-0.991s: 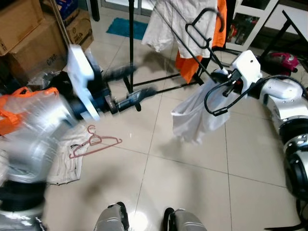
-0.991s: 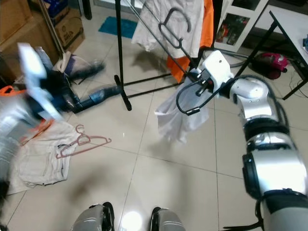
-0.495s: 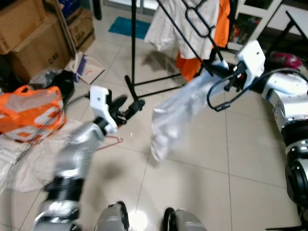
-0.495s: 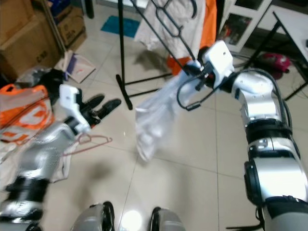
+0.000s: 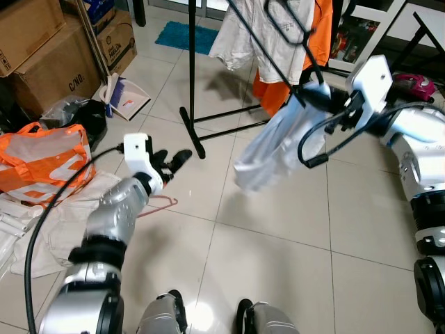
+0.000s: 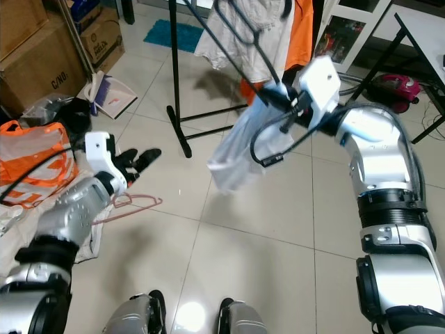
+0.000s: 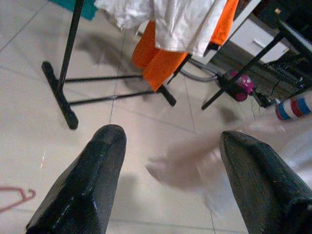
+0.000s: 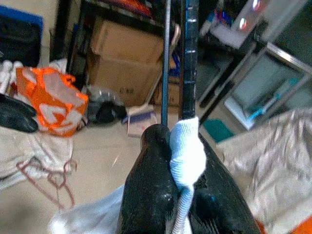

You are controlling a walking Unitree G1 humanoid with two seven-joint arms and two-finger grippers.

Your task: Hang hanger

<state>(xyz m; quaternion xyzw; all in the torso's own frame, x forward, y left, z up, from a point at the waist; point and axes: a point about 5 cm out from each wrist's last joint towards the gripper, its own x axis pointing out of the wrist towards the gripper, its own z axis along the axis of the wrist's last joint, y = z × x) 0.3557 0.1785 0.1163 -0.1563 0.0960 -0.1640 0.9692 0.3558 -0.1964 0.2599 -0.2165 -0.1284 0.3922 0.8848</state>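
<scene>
Overhead, right gripper point(image 6: 278, 97) clenched on black hanger point(image 5: 288, 28), white garment point(image 5: 274, 149) hanging from it.
Hanger's long axis slants up and away from the gripper toward the robot's left, hook end up beside the clothes rack point(image 5: 192, 76), among the white and orange clothes hung there. Garment trails down-left below the gripper, blurred, clear of the tiled floor point(image 5: 278, 264). Left gripper point(image 5: 170, 163) low over the floor, fingers spread, holding nothing. Pink hanger point(image 6: 128, 204) lies flat on the floor just below it, beside cloth pile.

A black hanger point(image 5: 288, 42) (white garment point(image 5: 274, 149) draped) tilts beside the clothes rack point(image 5: 192, 76).
</scene>
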